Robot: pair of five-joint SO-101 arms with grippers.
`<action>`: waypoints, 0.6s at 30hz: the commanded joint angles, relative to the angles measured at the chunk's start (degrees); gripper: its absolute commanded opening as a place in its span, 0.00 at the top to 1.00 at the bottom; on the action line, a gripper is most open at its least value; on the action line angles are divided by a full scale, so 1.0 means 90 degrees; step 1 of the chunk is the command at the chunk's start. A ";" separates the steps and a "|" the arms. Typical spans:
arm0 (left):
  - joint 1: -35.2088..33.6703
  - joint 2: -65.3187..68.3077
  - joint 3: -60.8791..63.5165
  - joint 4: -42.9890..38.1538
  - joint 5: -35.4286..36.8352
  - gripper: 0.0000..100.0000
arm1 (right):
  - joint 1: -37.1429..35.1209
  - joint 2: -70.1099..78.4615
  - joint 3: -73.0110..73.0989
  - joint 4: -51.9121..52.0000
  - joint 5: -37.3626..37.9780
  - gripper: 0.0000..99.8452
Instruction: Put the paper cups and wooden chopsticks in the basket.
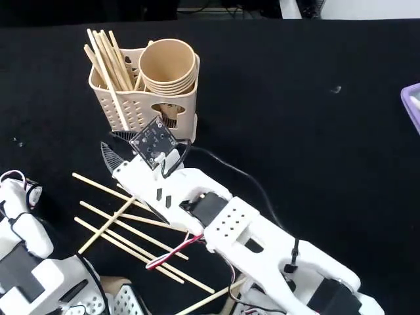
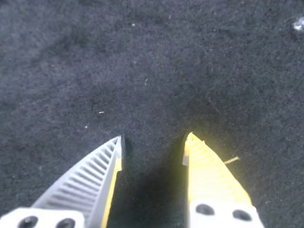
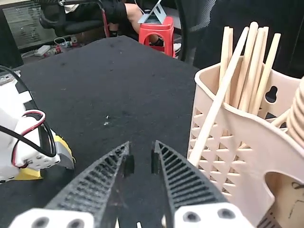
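The beige basket (image 1: 141, 105) stands at the back left of the black table. It holds a stack of paper cups (image 1: 168, 62) and a bunch of wooden chopsticks (image 1: 108, 56). One chopstick (image 3: 216, 104) leans across the basket's (image 3: 237, 142) perforated wall. Several loose chopsticks (image 1: 131, 239) lie crossed on the cloth in front. My right gripper (image 1: 108, 141) hovers just in front of the basket's left corner, its black fingers (image 3: 141, 154) slightly open with nothing between them. My left gripper (image 2: 152, 140) is open over bare black cloth and holds nothing.
The right arm (image 1: 249, 236) stretches from the front right over the loose chopsticks. The left arm (image 1: 26, 262) sits at the front left corner, with a tan shape (image 1: 113, 286) beside its base. A purple object (image 1: 412, 102) pokes in at the right edge.
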 commanded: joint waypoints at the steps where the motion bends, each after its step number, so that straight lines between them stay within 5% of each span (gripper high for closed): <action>1: 0.0093 0.0020 -0.0347 -0.0020 0.0010 0.79 | 0.0166 -0.0708 -0.0093 -0.0098 0.0010 0.93; 18: 0.0093 0.0020 -0.0347 -0.0020 0.0010 0.79 | 0.0821 0.1587 -0.0073 -0.0694 -0.0029 0.93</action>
